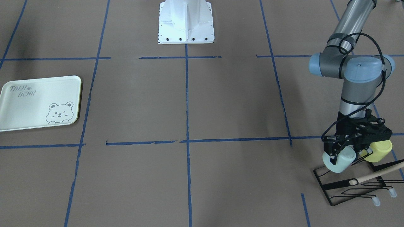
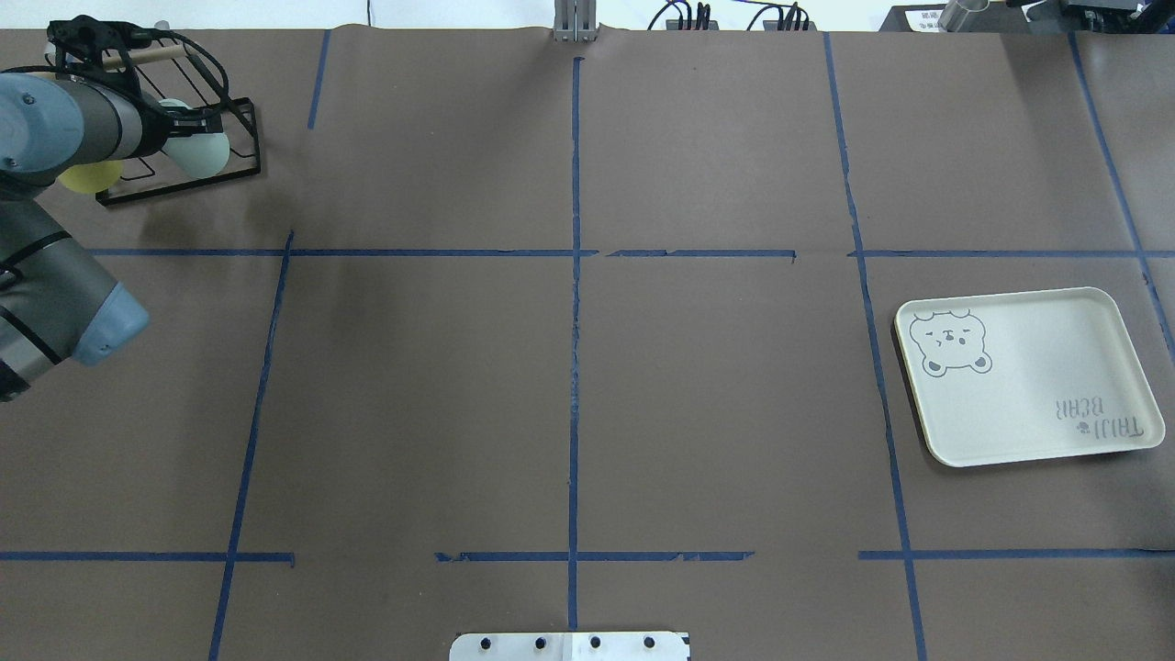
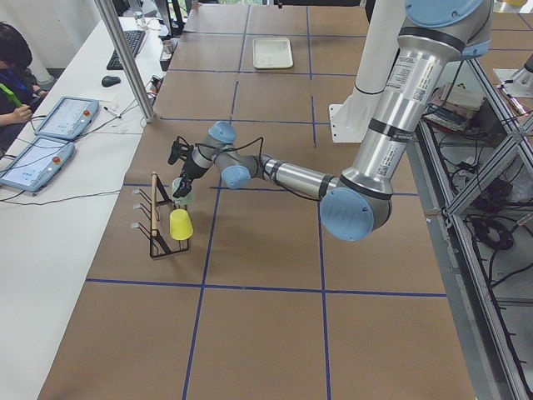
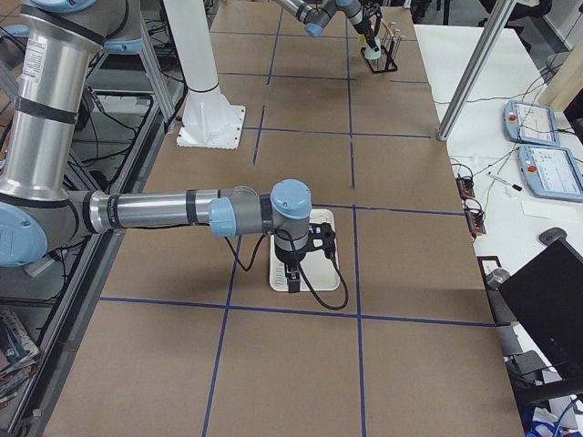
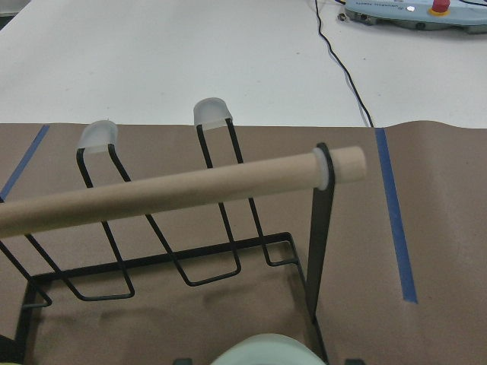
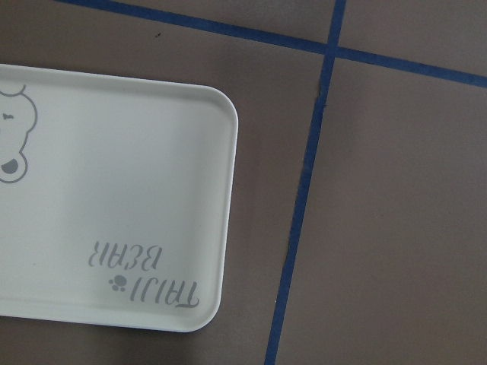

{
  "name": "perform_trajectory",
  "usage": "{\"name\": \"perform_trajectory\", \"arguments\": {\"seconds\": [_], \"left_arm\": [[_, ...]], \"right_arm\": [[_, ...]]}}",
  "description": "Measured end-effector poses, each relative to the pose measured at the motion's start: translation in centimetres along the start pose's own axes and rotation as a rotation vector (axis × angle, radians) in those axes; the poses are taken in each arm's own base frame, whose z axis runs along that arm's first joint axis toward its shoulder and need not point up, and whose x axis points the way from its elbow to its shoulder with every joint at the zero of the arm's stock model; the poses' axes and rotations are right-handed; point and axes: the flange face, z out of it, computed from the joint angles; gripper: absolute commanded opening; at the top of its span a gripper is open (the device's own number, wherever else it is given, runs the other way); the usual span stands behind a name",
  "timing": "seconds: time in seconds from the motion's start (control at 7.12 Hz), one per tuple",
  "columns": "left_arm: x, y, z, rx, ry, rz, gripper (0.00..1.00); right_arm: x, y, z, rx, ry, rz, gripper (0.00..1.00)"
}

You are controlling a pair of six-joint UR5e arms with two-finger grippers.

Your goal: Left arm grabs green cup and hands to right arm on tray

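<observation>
At the far left, the left arm (image 2: pixel 87 124) reaches to a black wire rack (image 1: pixel 328 186). The left gripper (image 1: pixel 344 158) squeezes the green cup (image 1: pixel 340 163), one finger on each side. The cup is tipped over at the rack, and a yellow cup (image 1: pixel 380 150) sits just beside it. Far to the right, the tray (image 2: pixel 1028 395) lies flat on the brown table (image 2: pixel 569 386). The right gripper (image 4: pixel 293 273) hangs over the tray, but I cannot tell how its jaws stand.
</observation>
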Motion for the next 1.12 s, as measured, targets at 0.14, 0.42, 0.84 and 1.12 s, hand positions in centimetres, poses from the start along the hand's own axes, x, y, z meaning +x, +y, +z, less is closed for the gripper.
{"name": "perform_trajectory", "arguments": {"seconds": [0.14,0.42,0.84,1.12], "left_arm": [[0.1,-0.2,-0.5,0.005,0.007,0.008,0.59],[0.3,-0.9,-1.9,0.021,0.022,0.023,0.57],[-1.4,-3.0,-4.2,0.059,0.016,0.049,0.57],[-0.4,-4.5,-7.7,0.057,-0.002,0.061,0.57]], "right_arm": [[0.0,0.0,0.0,0.0,0.0,0.0,1.0],[0.0,0.0,0.0,0.0,0.0,0.0,1.0],[0.1,0.0,0.1,-0.001,0.0,0.001,1.0],[0.0,0.0,0.0,-0.001,0.0,0.001,1.0]]}}
